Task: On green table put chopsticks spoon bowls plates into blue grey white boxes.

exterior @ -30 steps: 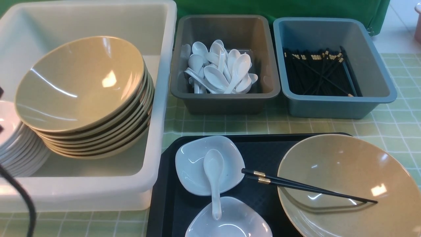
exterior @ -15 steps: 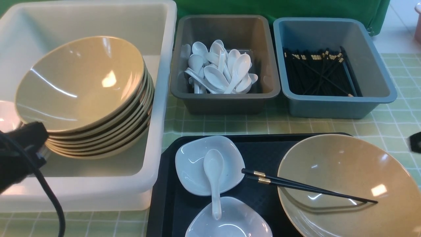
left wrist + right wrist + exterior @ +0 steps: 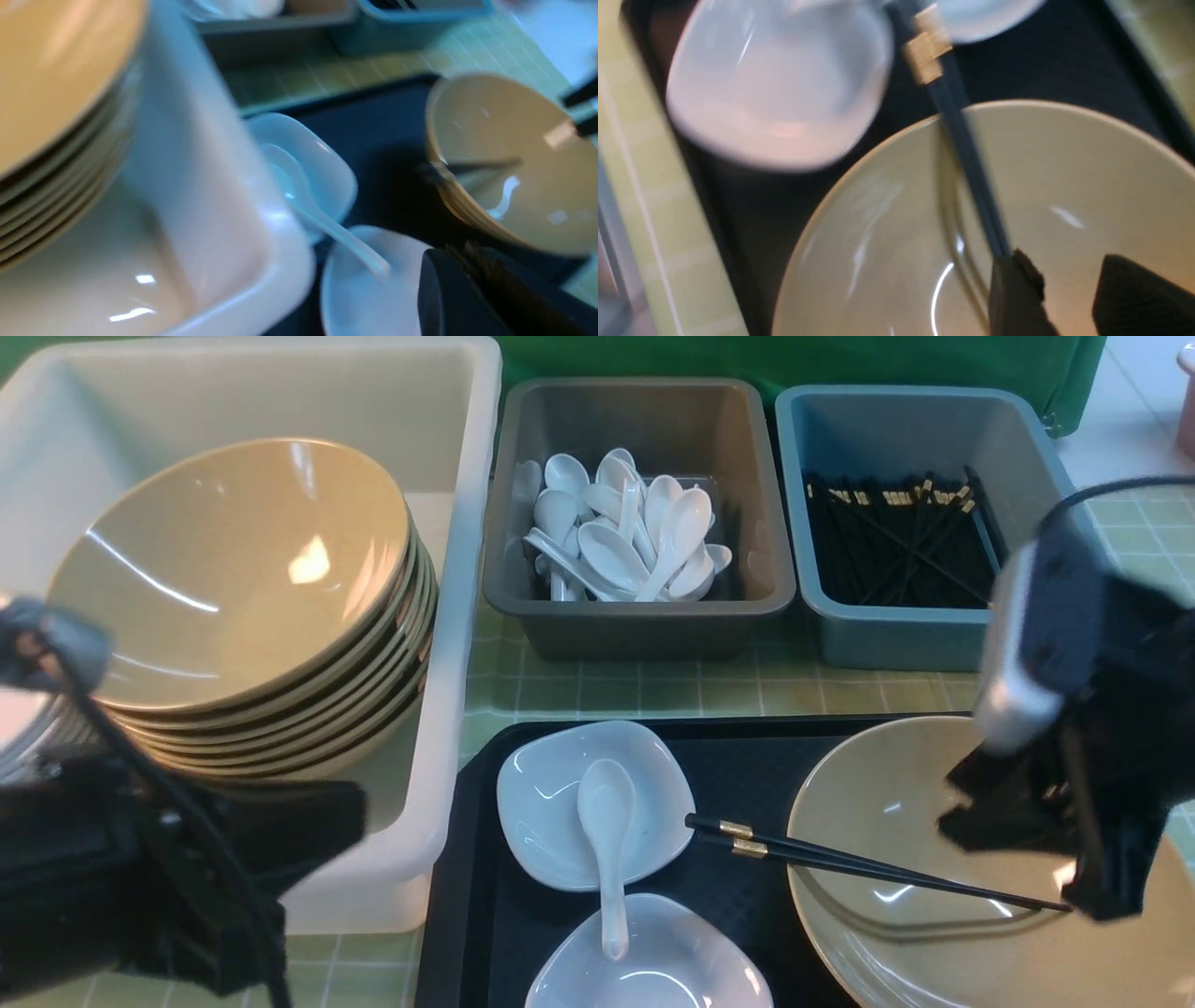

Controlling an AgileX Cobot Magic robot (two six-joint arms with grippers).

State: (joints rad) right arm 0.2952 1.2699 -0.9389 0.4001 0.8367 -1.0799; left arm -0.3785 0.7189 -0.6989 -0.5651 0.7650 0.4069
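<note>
- Left gripper [image 3: 467,270] is closed and empty, held high by the front edge of the white box [image 3: 467,523]; blurred in the front view.
- Right gripper [image 3: 1069,298] has its jaws apart, nothing between them, over the bowl [image 3: 887,784] by the thin ends of the chopsticks [image 3: 840,859].
- The chopsticks lie across the bowl rim, gold bands over the tray [image 3: 747,756].
- The spoon [image 3: 607,840] has its scoop in the far plate [image 3: 551,803] and its handle on the near plate [image 3: 672,971].
- Tray, bowl and both plates sit on the table [image 3: 1120,681].
- White box holds the bowl stack [image 3: 233,569].
- Grey box [image 3: 644,625] holds the spoon pile [image 3: 635,541].
- Blue box [image 3: 896,644] holds the chopstick pile [image 3: 896,541].
</note>
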